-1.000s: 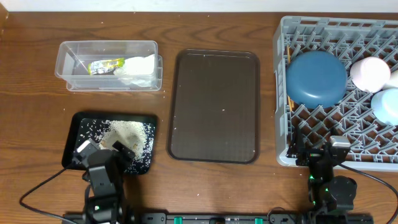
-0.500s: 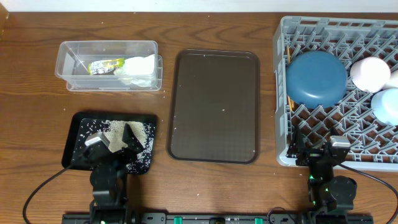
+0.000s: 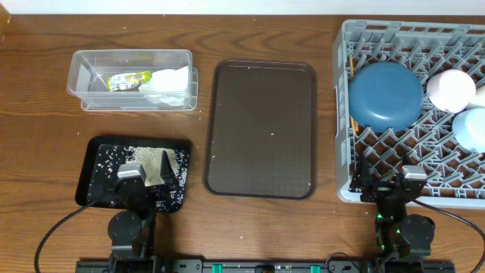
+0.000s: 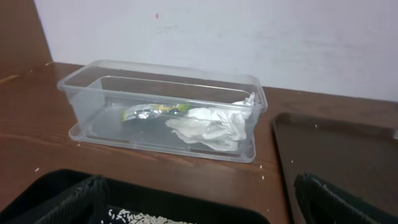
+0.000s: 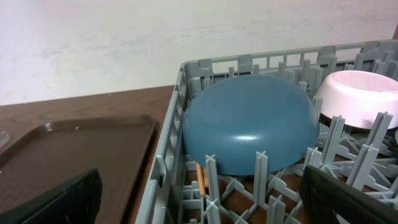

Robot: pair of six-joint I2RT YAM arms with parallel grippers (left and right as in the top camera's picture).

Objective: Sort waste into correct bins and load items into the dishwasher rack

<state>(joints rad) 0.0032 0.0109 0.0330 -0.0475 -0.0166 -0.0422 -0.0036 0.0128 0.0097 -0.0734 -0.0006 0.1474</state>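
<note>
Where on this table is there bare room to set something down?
The brown tray is empty, between clear bin and dish rack. Bare wood runs between bin and black tray. Crowded: the rack around the blue bowl, and the rice-strewn black tray.

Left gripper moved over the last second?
Yes. The left gripper has shifted right and slightly toward the far edge of the black tray, which stayed put.
</note>
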